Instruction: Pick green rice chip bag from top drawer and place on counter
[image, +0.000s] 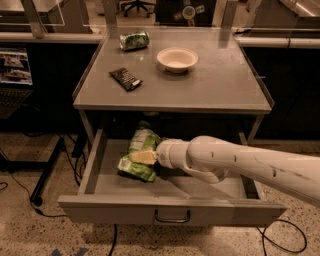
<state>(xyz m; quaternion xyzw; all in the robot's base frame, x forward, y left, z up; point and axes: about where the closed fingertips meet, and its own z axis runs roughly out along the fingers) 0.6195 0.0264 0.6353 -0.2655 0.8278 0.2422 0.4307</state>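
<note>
The green rice chip bag (141, 140) lies crumpled in the left half of the open top drawer (115, 205), partly under the counter's front edge. My gripper (142, 158) reaches in from the right, low inside the drawer, and rests on the middle of the bag. My white arm (235, 162) crosses the drawer's right half and hides the floor there. The grey counter (225, 85) stands directly above the drawer.
On the counter are a white bowl (177, 59), a dark green can (134, 40) lying at the back and a flat dark wrapper (125, 78) at the left. The drawer's curved handle (172, 218) is at its front centre. Cables and a stand leg lie on the floor at left.
</note>
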